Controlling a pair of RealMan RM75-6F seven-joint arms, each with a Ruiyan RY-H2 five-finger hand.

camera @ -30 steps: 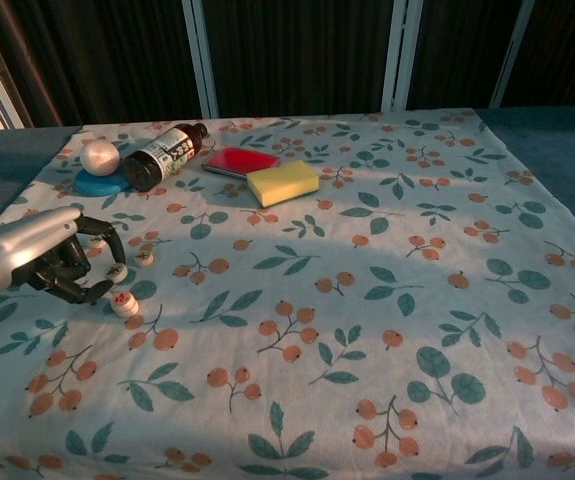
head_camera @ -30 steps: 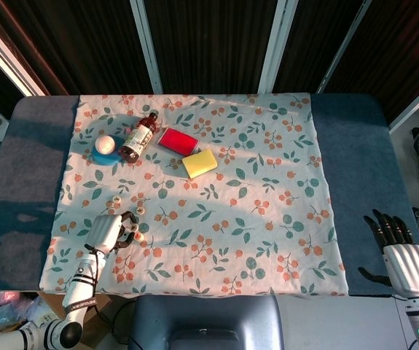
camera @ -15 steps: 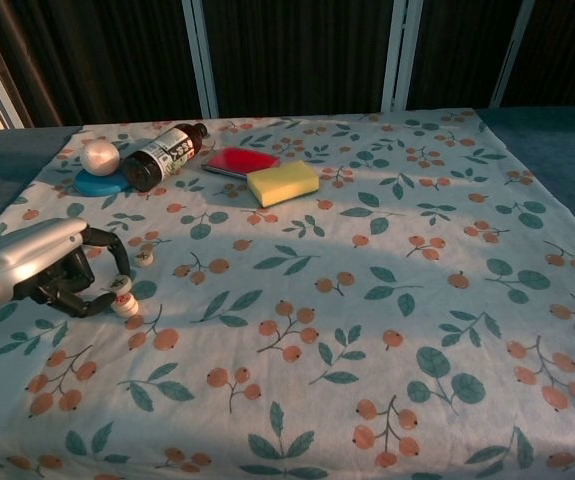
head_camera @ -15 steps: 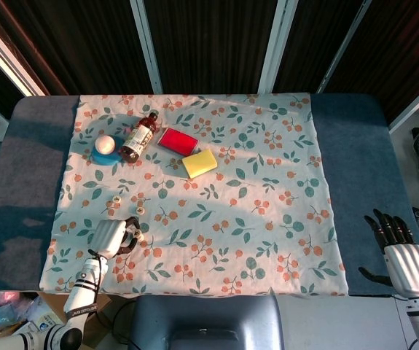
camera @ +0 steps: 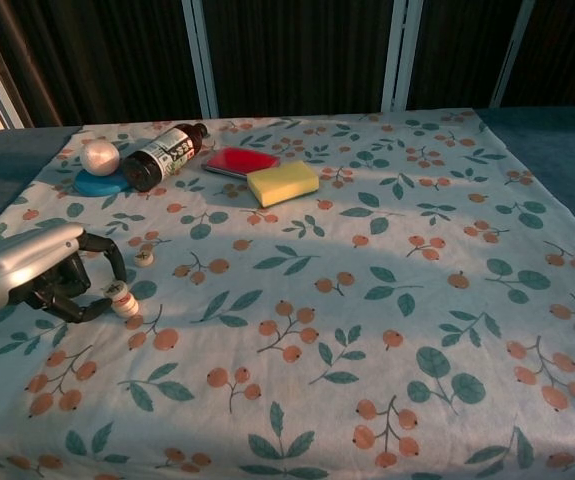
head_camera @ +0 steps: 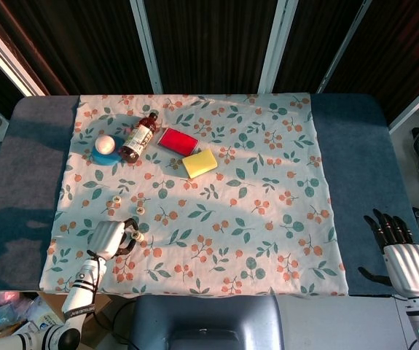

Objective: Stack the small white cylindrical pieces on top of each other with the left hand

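Since a second ago my left hand [camera: 52, 275] has slid back toward the near left edge of the table, and its curled dark fingers [camera: 107, 262] now sit at the two-high stack of small white cylindrical pieces [camera: 122, 298] instead of above the loose ones. From the chest view the silver, smooth-shelled hand lies low over the floral cotton tablecloth [camera: 367, 300], fingers hooked round in a loop with the tips right at the upper piece; I cannot tell whether they pinch it or only touch it. The stack stands upright, a short white plastic-looking drum on another, the upper one with a dark mark on top. Another small white cylindrical piece [camera: 143, 258] lies on its own just beyond the hand, and the head view shows one more [head_camera: 114, 199] apart on the cloth further back. My right hand [head_camera: 400, 257] is held off the cloth above the blue-grey felt-like table surface [head_camera: 355, 146] at the near right, dark fingers extended and apart, holding nothing. At the far left a dark brown glass bottle with a white label [camera: 163, 157] lies on its side beside a white ball on a flat blue disc [camera: 99, 158], with a flat red rectangular pad [camera: 240, 161] and a yellow rectangular sponge block [camera: 282, 183] touching each other to its right.
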